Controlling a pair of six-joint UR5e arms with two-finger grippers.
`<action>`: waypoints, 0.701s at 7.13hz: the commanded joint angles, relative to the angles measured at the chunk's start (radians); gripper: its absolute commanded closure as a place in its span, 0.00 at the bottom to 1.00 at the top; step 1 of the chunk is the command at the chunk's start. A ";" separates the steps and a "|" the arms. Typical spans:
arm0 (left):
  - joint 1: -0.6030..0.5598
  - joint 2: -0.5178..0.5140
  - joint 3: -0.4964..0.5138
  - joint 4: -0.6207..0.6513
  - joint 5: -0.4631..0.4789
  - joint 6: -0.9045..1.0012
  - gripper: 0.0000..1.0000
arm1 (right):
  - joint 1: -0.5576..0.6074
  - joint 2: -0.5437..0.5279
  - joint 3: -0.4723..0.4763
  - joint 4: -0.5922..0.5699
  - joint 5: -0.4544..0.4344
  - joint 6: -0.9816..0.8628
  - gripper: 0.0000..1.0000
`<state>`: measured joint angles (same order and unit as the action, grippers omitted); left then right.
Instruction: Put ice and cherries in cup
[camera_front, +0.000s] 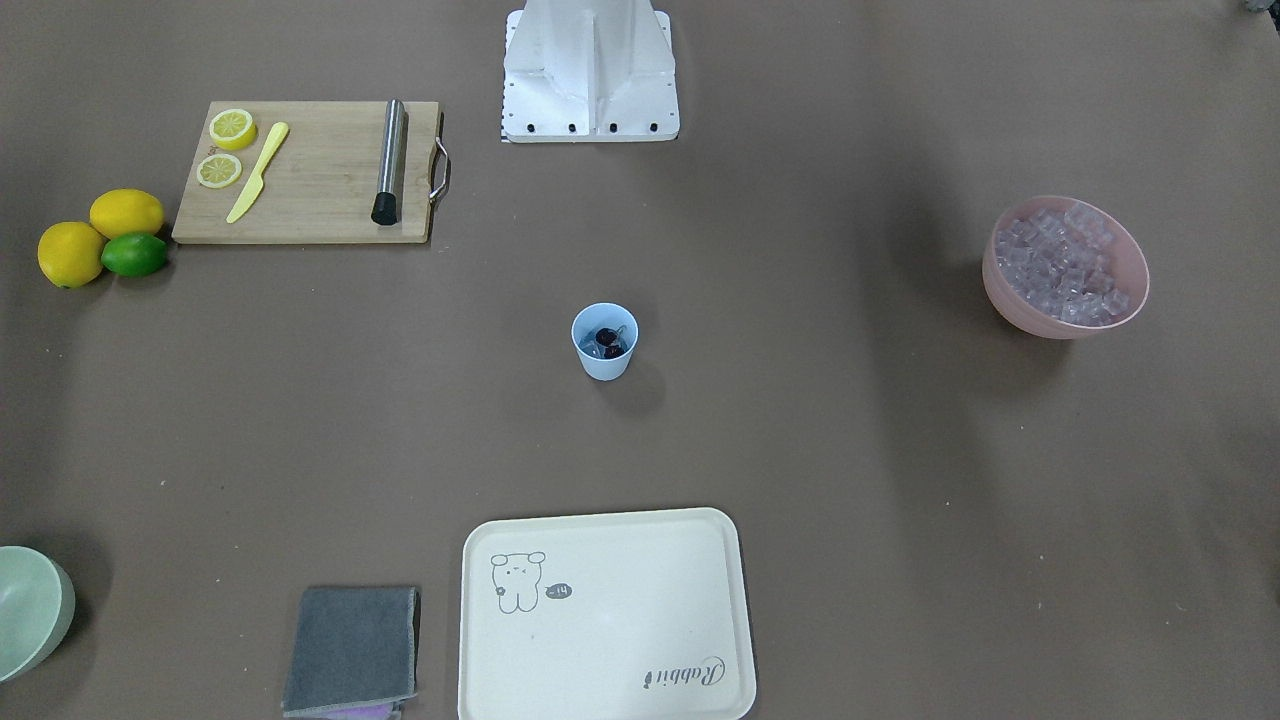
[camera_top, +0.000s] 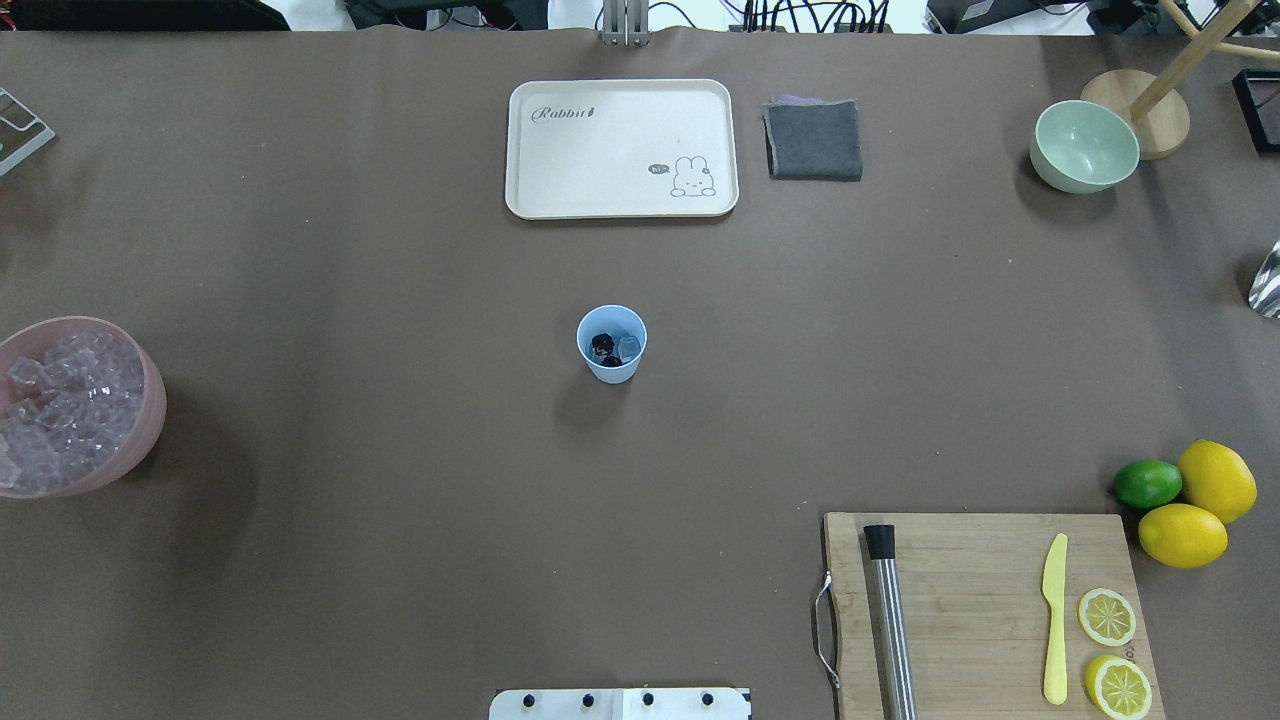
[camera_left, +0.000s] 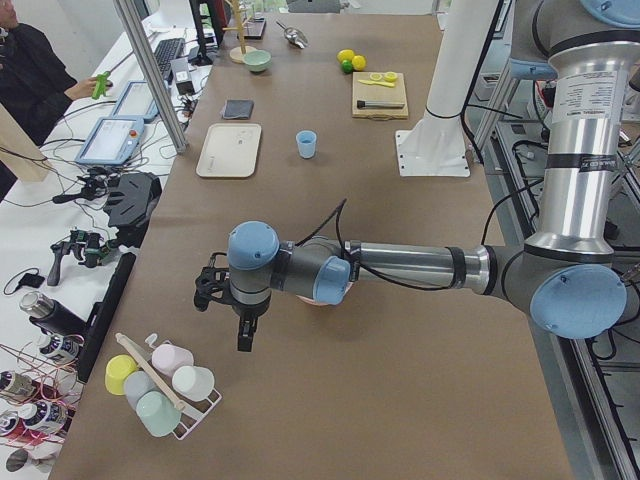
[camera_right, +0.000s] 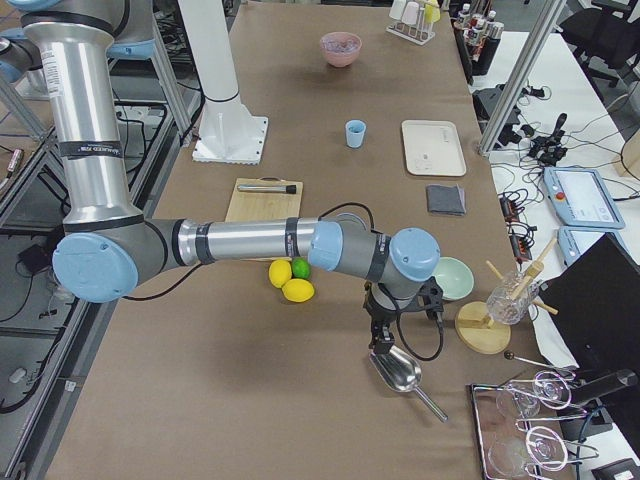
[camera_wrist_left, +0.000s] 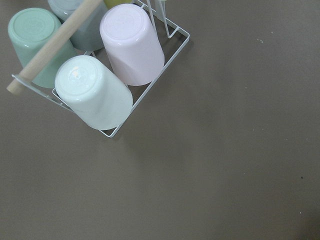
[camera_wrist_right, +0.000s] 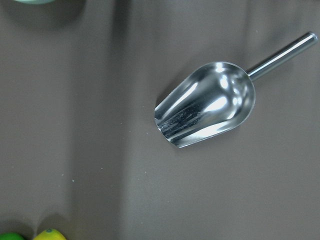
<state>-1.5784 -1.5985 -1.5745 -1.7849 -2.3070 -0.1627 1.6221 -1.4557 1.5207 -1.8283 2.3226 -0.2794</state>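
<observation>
The pale blue cup (camera_front: 604, 358) stands upright mid-table, also in the overhead view (camera_top: 611, 370). Inside it lie dark cherries (camera_front: 606, 339) (camera_top: 603, 347) and a clear ice cube (camera_top: 629, 347). More ice (camera_front: 1065, 262) (camera_top: 60, 400) fills the pink bowl (camera_front: 1030, 320) at the table's left end. My left gripper (camera_left: 243, 335) hangs over the table past the pink bowl, near a cup rack; I cannot tell if it is open. My right gripper (camera_right: 380, 340) hangs just above a metal scoop (camera_wrist_right: 207, 102) at the other end; I cannot tell its state.
A cream tray (camera_top: 520, 150) and grey cloth (camera_top: 813, 140) lie at the far side. A mint bowl (camera_top: 1085, 146) stands far right. A cutting board (camera_top: 970, 570) holds a knife, lemon halves and a steel rod; lemons (camera_top: 1215, 480) and a lime (camera_top: 1147, 483) sit beside it. A cup rack (camera_wrist_left: 100, 75) is below my left wrist.
</observation>
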 joint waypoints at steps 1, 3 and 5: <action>0.000 0.000 0.011 -0.004 0.000 0.003 0.02 | 0.001 -0.024 -0.088 0.103 -0.002 0.020 0.00; 0.001 0.000 0.014 0.001 0.000 0.002 0.02 | 0.001 -0.025 -0.129 0.161 -0.002 0.029 0.00; 0.001 -0.001 0.016 0.001 0.001 0.002 0.02 | 0.001 -0.005 -0.073 0.164 -0.003 0.133 0.00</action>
<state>-1.5771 -1.5987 -1.5605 -1.7846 -2.3066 -0.1610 1.6229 -1.4715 1.4106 -1.6689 2.3212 -0.2115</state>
